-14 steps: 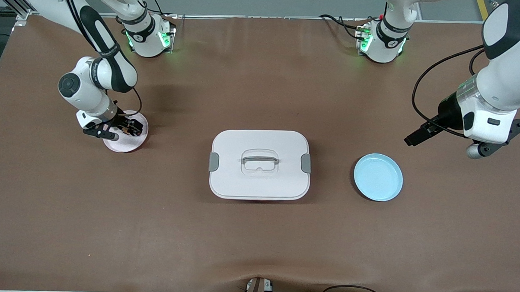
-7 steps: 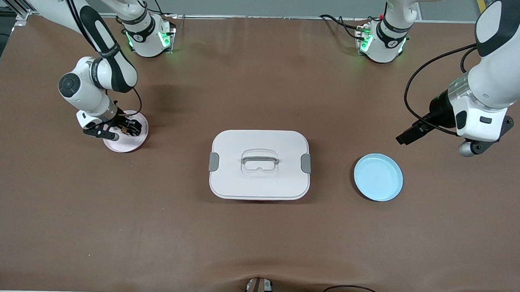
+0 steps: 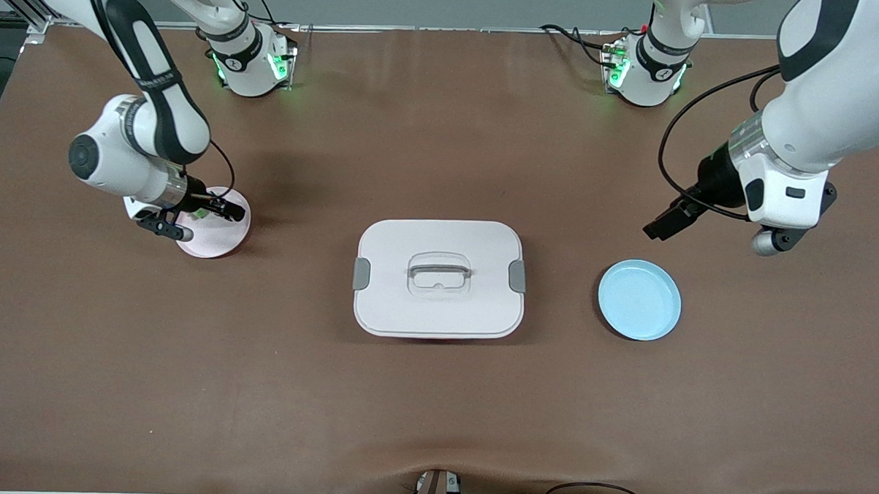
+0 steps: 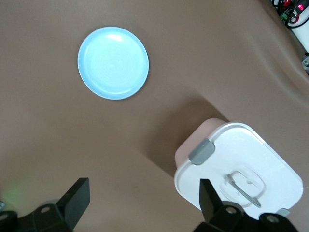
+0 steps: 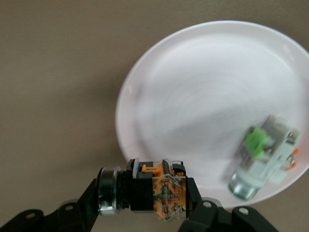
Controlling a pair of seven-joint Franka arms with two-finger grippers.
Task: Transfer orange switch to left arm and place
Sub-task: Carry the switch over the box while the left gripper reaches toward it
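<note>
Right gripper point(image 5: 145, 193) clamped, raised; left gripper point(image 4: 142, 198) spread wide, aloft.

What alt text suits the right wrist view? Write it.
The right gripper is shut on the orange switch, held just over the edge of a pale plate. A small green-and-silver part lies on the plate, which sits on a brown table.

a wide table covered in a brown mat point(image 3: 434, 408) fills the scene under even light, with a grey strip of wall or floor point(image 3: 419, 5) along its top edge.
</note>
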